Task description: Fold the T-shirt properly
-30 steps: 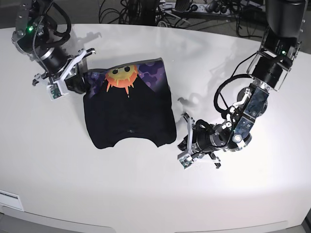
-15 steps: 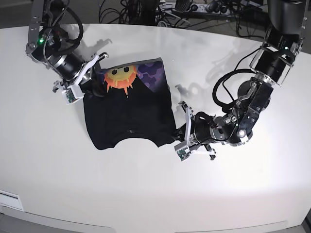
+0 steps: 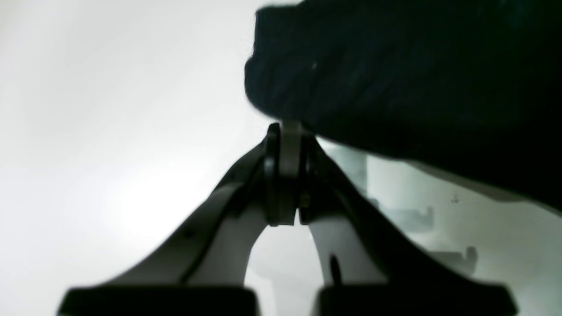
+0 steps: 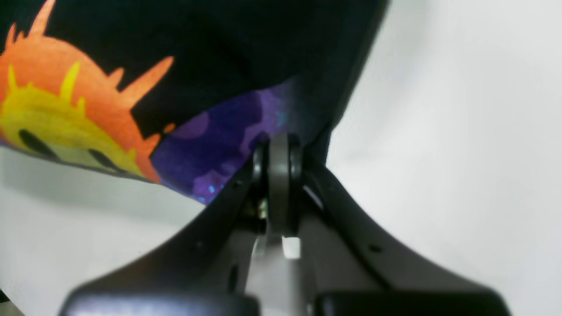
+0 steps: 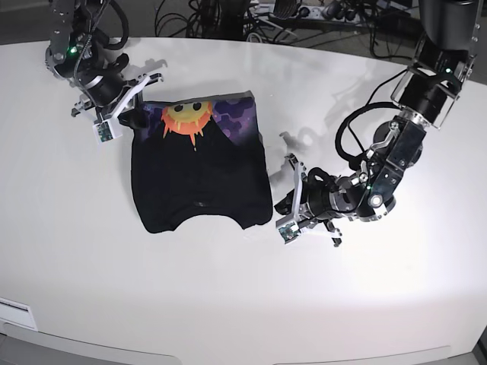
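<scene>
Base view: T-shirt point(image 5: 202, 179) part-folded on worktop point(image 5: 243, 304). Left end effector point(image 3: 285, 145) closed at hem corner; right end effector point(image 4: 279, 151) closed at printed corner.

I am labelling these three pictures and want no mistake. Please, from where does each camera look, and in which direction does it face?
Base: high above the white table, looking down on the T-shirt and both arms.
Left wrist: behind the left gripper, low over the table, facing the shirt's black corner; its closed fingers show.
Right wrist: behind the right gripper, facing the sun print; its closed fingers show.
Shared: all three show the T-shirt; base shows the left gripper and right gripper.
</scene>
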Controlling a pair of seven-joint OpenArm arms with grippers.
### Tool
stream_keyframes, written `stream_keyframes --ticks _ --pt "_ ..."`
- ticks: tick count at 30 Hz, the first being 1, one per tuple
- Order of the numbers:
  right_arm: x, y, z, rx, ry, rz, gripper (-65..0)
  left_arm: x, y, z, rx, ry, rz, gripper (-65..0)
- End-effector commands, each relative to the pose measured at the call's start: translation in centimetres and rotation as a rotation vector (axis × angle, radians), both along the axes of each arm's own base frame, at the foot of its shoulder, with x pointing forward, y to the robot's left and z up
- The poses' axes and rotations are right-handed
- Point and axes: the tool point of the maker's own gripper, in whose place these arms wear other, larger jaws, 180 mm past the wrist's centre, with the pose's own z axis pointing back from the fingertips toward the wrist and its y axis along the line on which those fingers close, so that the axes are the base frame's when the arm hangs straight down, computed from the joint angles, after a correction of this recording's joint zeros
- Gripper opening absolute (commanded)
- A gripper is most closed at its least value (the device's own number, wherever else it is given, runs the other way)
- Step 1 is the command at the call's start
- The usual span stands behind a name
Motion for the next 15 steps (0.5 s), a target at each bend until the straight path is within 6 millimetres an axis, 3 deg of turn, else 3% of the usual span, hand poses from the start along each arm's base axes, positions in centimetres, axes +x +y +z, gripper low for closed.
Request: stream_keyframes --ticks 1,4,6,10,15 --pt "0.9 0.0 1.3 0.003 -0.053 0.006 -65.0 1.0 -0.3 1.9 -0.036 -0.045 -0.004 -65.0" --pt "1.8 0.0 2.9 -0.012 -0.101 -0.001 -65.0 1.1 -0.1 1.9 -0.030 -0.047 -0.002 -65.0" --pt "2.5 0.0 5.4 -0.024 -0.169 -0.016 -65.0 1.2 0.6 2.4 -0.021 -0.060 -0.001 -65.0" --pt "2.7 -1.2 10.3 -0.068 -0.280 -0.076 -65.0 0.8 0.9 5.2 -0.118 -0.056 0.006 -65.0" --pt "0.4 -3.7 11.0 -0.115 -0.265 -0.172 -65.0 -2.0 1.8 8.9 -0.285 -0.005 -0.027 -65.0"
